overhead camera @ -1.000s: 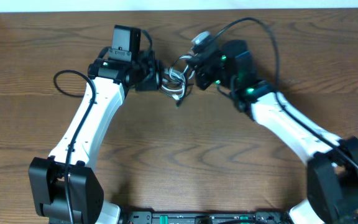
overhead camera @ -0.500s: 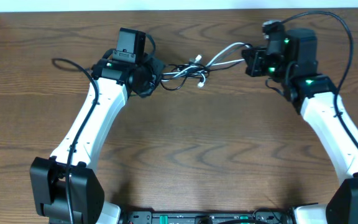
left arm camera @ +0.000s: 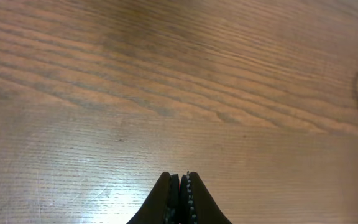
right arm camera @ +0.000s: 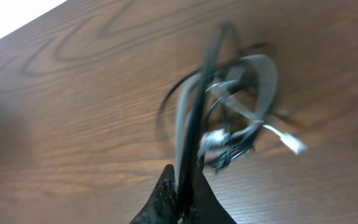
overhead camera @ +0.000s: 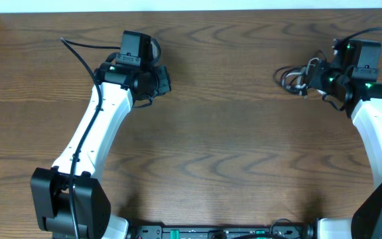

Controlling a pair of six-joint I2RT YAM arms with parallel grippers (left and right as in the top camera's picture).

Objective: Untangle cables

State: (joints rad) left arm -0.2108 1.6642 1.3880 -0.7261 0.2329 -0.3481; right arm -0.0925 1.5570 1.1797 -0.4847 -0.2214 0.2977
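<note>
Tangled bundle of thin black and white cables [overhead camera: 294, 77] far right over the brown wooden table [overhead camera: 211, 146].
Right gripper [right arm camera: 183, 177] pinches it; left gripper [left arm camera: 179, 177], far left, pressed closed, empty.

A table [overhead camera: 217, 133] of brown wood with a wavy grain is seen, and its far edge is bordered by a pale strip. A loose tangle of black and white cables [overhead camera: 294, 76] is seen near the far right corner (blurred in the right wrist view). It is held above the wood by the right gripper.
</note>
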